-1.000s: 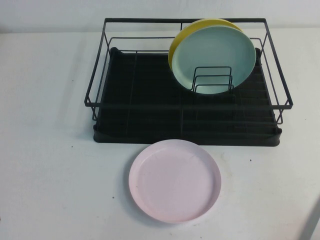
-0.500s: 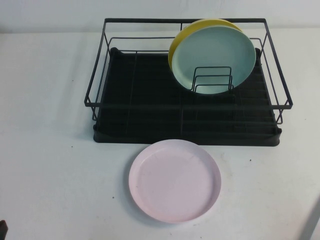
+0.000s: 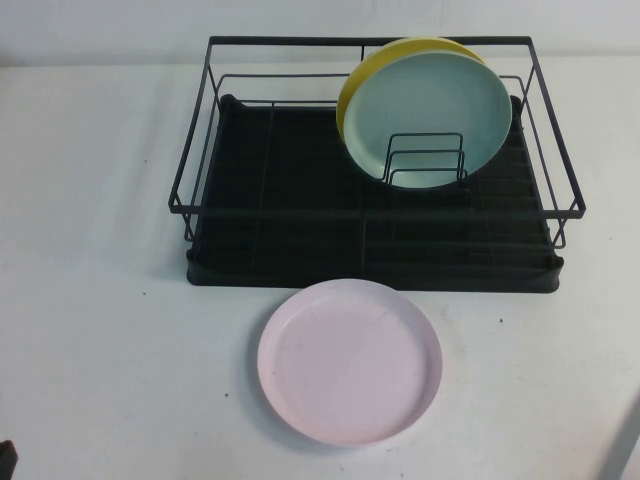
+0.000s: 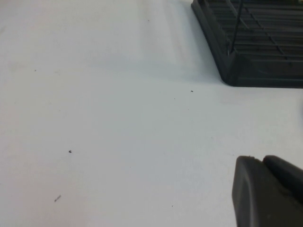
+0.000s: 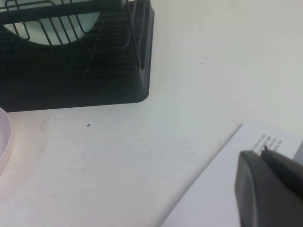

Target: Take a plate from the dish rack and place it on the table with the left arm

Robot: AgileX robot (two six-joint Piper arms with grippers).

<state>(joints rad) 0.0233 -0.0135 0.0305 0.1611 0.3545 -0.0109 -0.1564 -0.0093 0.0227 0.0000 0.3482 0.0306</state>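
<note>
The pale pink plate lies flat on the white table, just in front of the black wire dish rack. Its edge shows in the right wrist view. My left gripper is shut and empty, low over bare table to the left of the rack's front left corner. Only a dark bit of the left arm shows at the bottom left corner of the high view. My right gripper is shut and empty, right of the rack.
A mint-green plate stands upright in the rack's dividers with a yellow plate behind it. A white printed sheet lies under my right gripper at the table's front right.
A dark bit of my left arm has come into the bottom left corner of the high view. The pink plate and the rack have not moved.
</note>
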